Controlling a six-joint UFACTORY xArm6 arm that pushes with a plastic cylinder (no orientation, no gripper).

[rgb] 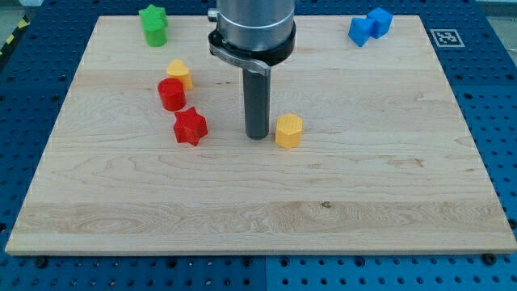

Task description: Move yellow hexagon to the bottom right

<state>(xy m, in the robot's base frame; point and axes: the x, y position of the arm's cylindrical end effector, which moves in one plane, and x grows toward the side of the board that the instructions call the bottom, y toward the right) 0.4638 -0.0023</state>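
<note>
Pincer it has none — my tip (258,136) is just the blunt end of a smooth dark rod, so nothing opens or grips; it rests on the pale, grained wooden board (363,202) just left of the yellow hexagon (288,130), near the middle. Further left sit a red star (191,127), a red cylinder (171,94) and a small yellow block (179,73) — close together. At the view's top: a green star (153,24), a chunky blue block (370,25).
</note>
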